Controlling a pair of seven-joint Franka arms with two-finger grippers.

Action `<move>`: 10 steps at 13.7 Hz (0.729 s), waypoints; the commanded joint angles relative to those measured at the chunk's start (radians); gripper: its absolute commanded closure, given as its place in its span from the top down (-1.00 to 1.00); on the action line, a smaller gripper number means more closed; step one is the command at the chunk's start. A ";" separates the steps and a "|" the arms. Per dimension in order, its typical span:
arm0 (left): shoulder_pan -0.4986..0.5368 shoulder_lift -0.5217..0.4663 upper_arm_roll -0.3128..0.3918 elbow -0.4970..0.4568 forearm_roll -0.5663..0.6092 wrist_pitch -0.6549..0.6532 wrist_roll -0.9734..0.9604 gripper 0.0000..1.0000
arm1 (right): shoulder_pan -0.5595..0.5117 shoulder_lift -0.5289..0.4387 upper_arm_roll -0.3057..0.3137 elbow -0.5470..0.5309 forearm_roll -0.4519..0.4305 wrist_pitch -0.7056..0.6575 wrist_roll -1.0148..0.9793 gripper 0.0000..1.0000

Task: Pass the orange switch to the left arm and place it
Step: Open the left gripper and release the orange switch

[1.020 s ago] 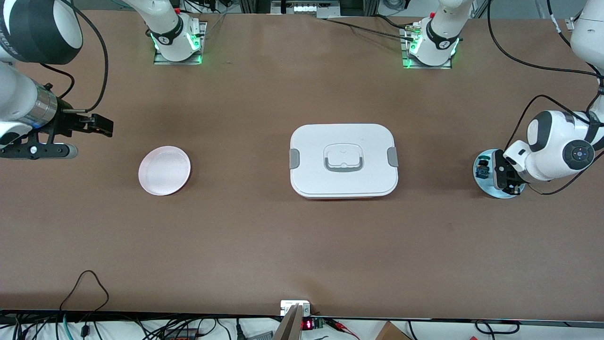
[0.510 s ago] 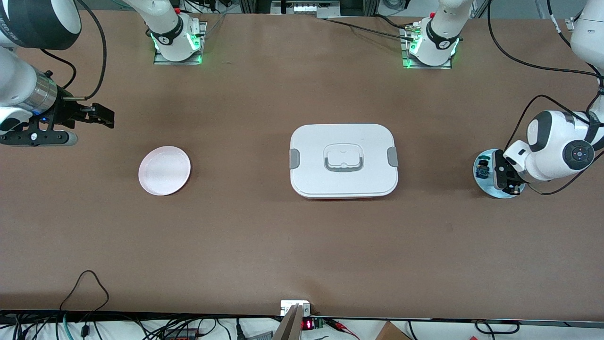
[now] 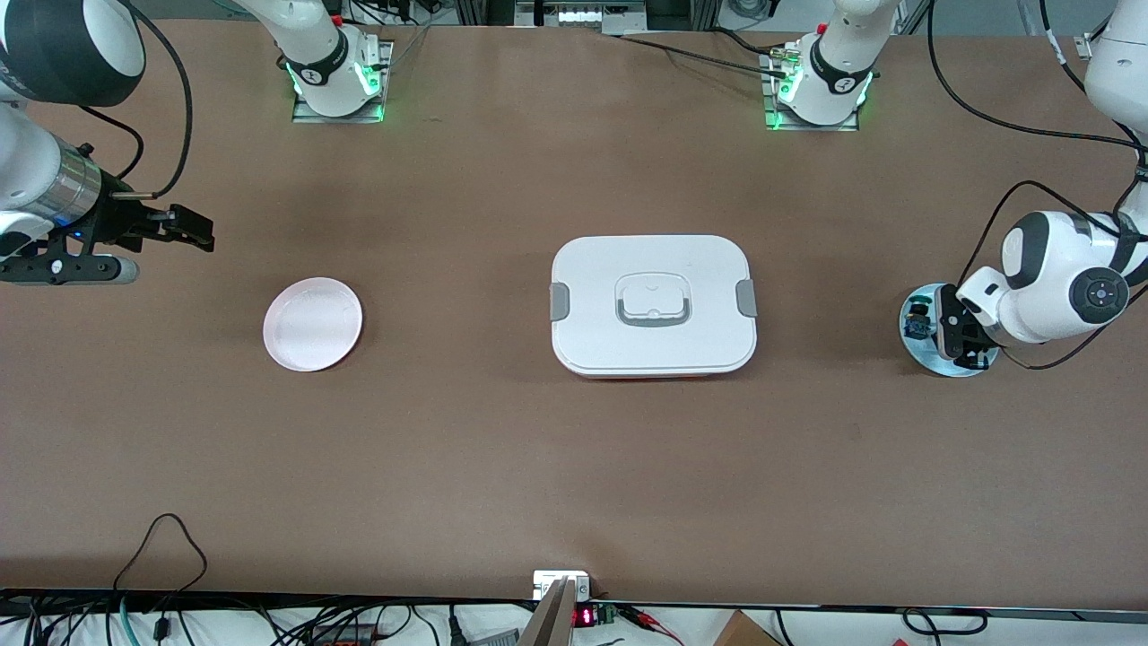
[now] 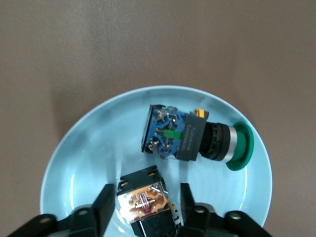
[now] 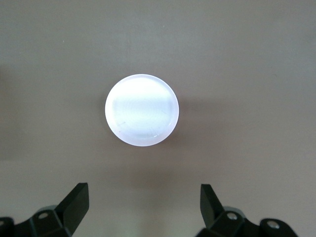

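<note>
Left gripper [image 4: 143, 210] down in blue plate [image 4: 89, 148] toward left arm's end from box [image 3: 653, 305], fingers straddling orange switch [image 4: 143, 200], contact unclear | green-capped switch [image 4: 195, 138] beside it | right gripper [image 5: 143, 207] spread wide, empty, waiting near pink plate [image 5: 141, 109]

Box [image 3: 654, 305] sits mid-desk [image 3: 538, 467], the landmark. Empty plate [image 3: 313, 324] lies well apart from the box toward the right arm's end, about level with it. A second plate [image 3: 924, 357] lies well apart from the box toward the left arm's end, holding two switches: the orange switch [image 4: 147, 203] and, just beside it, a second switch [image 4: 195, 138] on its side. Left hand [image 4: 143, 205] is down in that plate, fingers [image 4: 102, 207] either side of the orange switch. Right hand [image 3: 184, 225] hangs over the desk past the empty plate from the box, fingers [image 5: 74, 202] spread.
</note>
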 commanded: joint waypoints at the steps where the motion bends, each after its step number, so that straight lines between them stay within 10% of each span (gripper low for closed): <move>1: 0.020 0.004 -0.023 0.020 0.020 -0.031 0.024 1.00 | -0.004 -0.031 0.008 0.000 0.009 0.007 -0.003 1.00; 10: 0.012 -0.109 -0.153 0.145 -0.033 -0.430 -0.093 1.00 | -0.010 -0.045 -0.008 0.073 0.010 -0.102 -0.108 1.00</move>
